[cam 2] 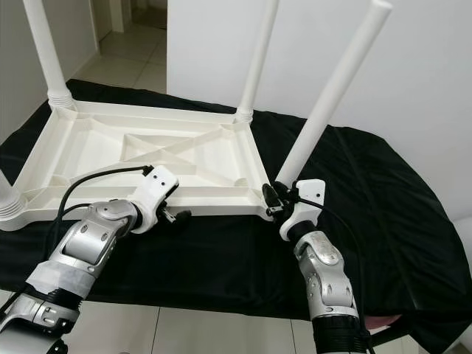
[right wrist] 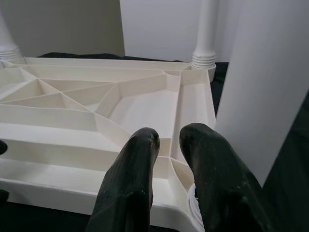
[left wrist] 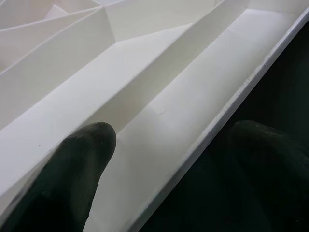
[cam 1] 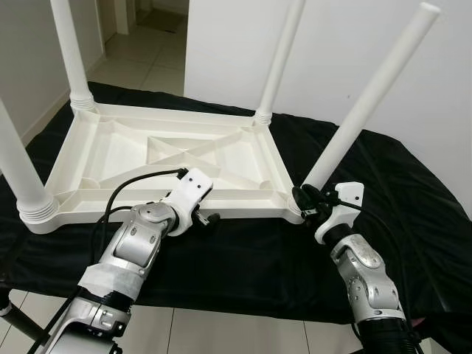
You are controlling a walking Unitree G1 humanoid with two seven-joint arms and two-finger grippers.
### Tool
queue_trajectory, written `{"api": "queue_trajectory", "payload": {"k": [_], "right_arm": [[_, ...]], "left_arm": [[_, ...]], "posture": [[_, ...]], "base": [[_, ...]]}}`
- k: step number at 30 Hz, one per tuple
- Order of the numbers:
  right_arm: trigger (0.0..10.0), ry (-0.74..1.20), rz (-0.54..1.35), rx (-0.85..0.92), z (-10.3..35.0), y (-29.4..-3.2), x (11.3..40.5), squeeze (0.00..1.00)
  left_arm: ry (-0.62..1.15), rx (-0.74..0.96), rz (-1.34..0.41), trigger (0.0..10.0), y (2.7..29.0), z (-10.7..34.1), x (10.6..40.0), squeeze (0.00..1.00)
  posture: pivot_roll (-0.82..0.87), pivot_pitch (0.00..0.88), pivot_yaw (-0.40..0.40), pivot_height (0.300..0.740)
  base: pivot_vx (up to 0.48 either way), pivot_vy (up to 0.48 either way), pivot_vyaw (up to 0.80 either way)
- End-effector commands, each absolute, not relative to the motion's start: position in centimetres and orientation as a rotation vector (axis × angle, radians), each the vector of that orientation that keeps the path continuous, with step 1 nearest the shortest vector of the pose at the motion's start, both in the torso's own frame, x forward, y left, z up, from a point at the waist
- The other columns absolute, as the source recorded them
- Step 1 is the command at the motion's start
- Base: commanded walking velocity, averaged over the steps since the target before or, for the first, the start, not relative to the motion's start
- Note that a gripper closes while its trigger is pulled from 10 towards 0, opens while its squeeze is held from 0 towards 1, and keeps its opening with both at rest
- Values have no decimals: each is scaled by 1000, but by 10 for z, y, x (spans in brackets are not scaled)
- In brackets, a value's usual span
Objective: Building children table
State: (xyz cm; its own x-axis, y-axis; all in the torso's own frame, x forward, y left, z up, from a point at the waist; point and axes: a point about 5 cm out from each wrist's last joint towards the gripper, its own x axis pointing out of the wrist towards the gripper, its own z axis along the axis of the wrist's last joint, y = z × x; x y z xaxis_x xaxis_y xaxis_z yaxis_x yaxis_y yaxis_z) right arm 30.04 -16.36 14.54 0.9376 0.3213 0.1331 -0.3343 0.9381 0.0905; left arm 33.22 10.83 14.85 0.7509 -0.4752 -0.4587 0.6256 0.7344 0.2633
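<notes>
White walls and a pale tiled floor (cam 1: 140, 51) surround a low surface draped in a black cloth (cam 1: 413, 192), and on that cloth lies the white plastic tabletop (cam 1: 125, 158), flipped upside down so its ribbed underside faces up. Taking the tabletop as the landmark and working from its left side across: a leg (cam 1: 18, 173) stands screwed into its near left corner, and another leg (cam 1: 70, 51) rises from its far left corner, both upright. Along the tabletop's near edge, right of its middle, the left gripper (cam 1: 209, 219) sits at the rim; in the left wrist view one black finger (left wrist: 72, 179) lies over the tabletop's inner channel and the other is out over the black cloth, so the rim runs between them with the fingers spread apart and not pressed against it. A black cable loops from that wrist back over the tabletop's near edge. Further along, a third leg (cam 1: 280, 63) stands upright at the tabletop's far right corner. At the tabletop's near right corner the fourth leg (cam 1: 372, 96) leans outward and away from the tabletop rather than standing straight, its lower end at the corner socket. The right gripper (cam 1: 304, 203) is at the base of this tilted leg, just beside the corner; its fingers (right wrist: 133, 183) do not clasp the leg.
</notes>
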Motion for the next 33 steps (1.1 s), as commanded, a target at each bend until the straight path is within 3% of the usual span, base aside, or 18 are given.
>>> {"api": "queue_trajectory", "payload": {"k": [1,19,20,23,24,33], "right_arm": [[10000,-109,341,129,145,-161,298,0],[10000,-154,360,134,163,-156,297,0],[10000,-154,361,135,163,-155,297,0],[10000,-154,361,135,163,-155,297,0],[10000,-154,359,133,164,-155,297,0],[10000,-151,341,136,164,-155,297,0]], "left_arm": [[330,475,-383,10000,115,149,341,0],[434,526,-411,10000,125,134,345,0],[436,521,-403,7765,127,134,346,0],[436,521,-403,7765,127,134,346,0],[433,509,-394,235,128,135,348,0],[375,485,-368,0,122,145,351,0]], "posture": [[25,0,-131,740],[17,0,-123,740],[14,0,-121,740],[14,0,-121,740],[13,0,-121,740],[13,0,-125,740]], "base": [[0,0,0],[0,0,0],[0,0,0],[0,0,0],[0,0,0],[0,0,0]]}}
